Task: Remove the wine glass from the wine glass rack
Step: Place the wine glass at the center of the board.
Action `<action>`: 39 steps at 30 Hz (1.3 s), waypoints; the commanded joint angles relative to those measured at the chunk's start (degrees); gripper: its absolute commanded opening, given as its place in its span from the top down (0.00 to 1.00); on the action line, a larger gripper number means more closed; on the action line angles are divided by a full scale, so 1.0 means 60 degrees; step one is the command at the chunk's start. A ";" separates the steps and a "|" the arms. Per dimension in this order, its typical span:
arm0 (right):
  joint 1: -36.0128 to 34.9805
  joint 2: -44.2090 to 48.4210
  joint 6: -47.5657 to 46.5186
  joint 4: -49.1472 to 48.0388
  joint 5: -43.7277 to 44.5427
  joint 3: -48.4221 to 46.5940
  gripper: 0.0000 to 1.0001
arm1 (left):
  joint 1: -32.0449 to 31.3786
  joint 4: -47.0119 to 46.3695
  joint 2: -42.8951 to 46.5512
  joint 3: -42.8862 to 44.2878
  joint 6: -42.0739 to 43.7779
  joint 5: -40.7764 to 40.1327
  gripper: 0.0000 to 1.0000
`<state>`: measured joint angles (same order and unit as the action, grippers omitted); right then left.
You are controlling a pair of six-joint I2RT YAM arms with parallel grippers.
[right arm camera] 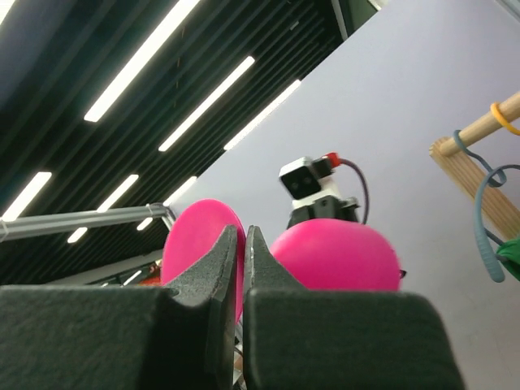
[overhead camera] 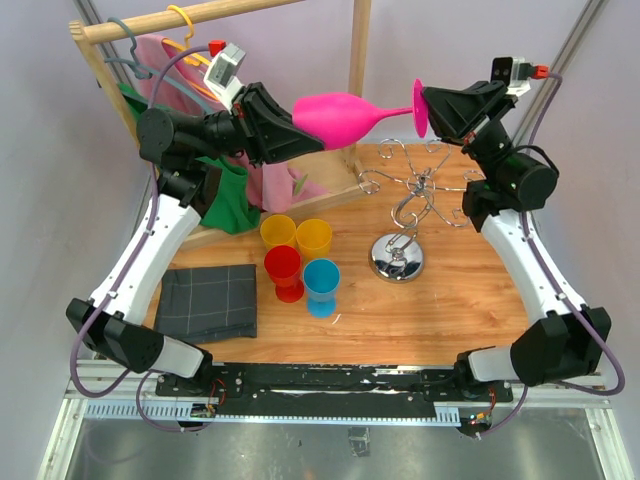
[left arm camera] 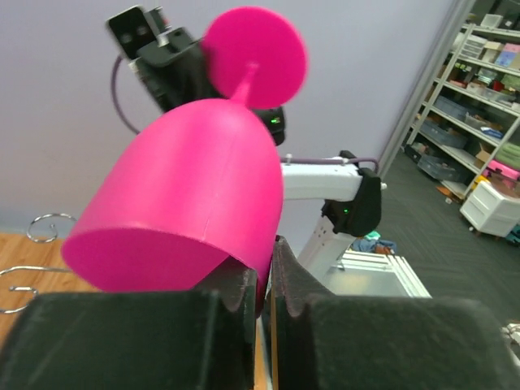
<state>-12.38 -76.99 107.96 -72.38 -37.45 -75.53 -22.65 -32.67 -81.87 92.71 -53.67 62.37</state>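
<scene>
Your left gripper (left arm camera: 262, 275) sits lowest in its wrist view. Its two black fingers (left arm camera: 231, 313) are drawn almost together and pinch the rim of the bowl of the pink wine glass (left arm camera: 187, 203). Beyond the fingers the bowl swells up and away, and the stem leads to the round foot at the top of that view.

Your right gripper (right arm camera: 242, 244) is pressed together on the edge of that foot. The pink disc shows on the left of its fingers and the bowl bulges on the right.

From above, you have the glass lying on its side in the air between the two grippers. The bowl points to the left arm, the foot to the right, and the stem is about level.

It hangs above the far part of the wooden table (overhead camera: 460, 300), off the chrome wine glass rack (overhead camera: 418, 187) and touching none of its hooks. That rack stands on the table, below and near the right gripper.

Left of the rack's mirrored base sit four cups:
- a yellow cup (overhead camera: 278, 231)
- an orange cup (overhead camera: 314, 237)
- a red cup (overhead camera: 283, 270)
- a blue cup (overhead camera: 321, 283)

A dark folded cloth (overhead camera: 210, 300) lies further left. Behind the left arm a wooden clothes rack (overhead camera: 190, 18) carries pink and green garments.
</scene>
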 commanded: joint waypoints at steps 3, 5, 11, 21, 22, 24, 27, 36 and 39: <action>-0.0209 -0.0661 0.0177 -0.1251 -0.0441 0.0017 0.99 | -0.0083 -0.0252 0.0136 0.0308 -0.0024 -0.0405 1.00; -0.0216 -0.0875 0.0258 -0.1438 -0.0329 -0.0015 0.99 | -0.0078 -0.0268 0.0195 0.0336 -0.0052 -0.0394 1.00; -0.0200 -0.1224 0.0529 -0.1750 0.0073 -0.0001 0.72 | -0.0079 -0.0269 0.0363 0.0375 -0.0014 -0.0074 1.00; 0.1713 -0.0103 0.0000 -0.0319 -0.0808 0.0146 0.23 | -0.0051 0.1818 0.1072 0.0512 0.1534 0.0783 1.00; 0.2036 0.0111 -0.0029 -0.0127 -0.0923 0.0184 0.23 | -0.0048 0.2806 0.1163 0.0583 0.2455 0.0736 1.00; 0.2697 0.0387 -0.0123 0.0261 -0.1243 0.0171 0.22 | -0.0058 0.5768 0.1227 0.1266 0.4884 0.0374 1.00; 0.3476 0.0739 -0.0557 0.1172 -0.1934 -0.0075 0.20 | -0.0048 0.9537 0.1154 0.2229 0.7715 -0.0693 1.00; 0.4201 0.1639 -0.4934 0.7297 -0.3759 -0.1397 0.16 | -0.0050 1.3552 0.1946 0.1919 1.0728 -0.3949 1.00; 0.4233 0.1750 -0.5362 0.7940 -0.3831 -0.1415 0.16 | -0.0047 1.4203 0.2298 0.1756 1.1456 -0.4842 1.00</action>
<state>12.03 -67.99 86.67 -36.84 -56.36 -82.26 -23.00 41.98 -71.13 104.12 4.51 43.40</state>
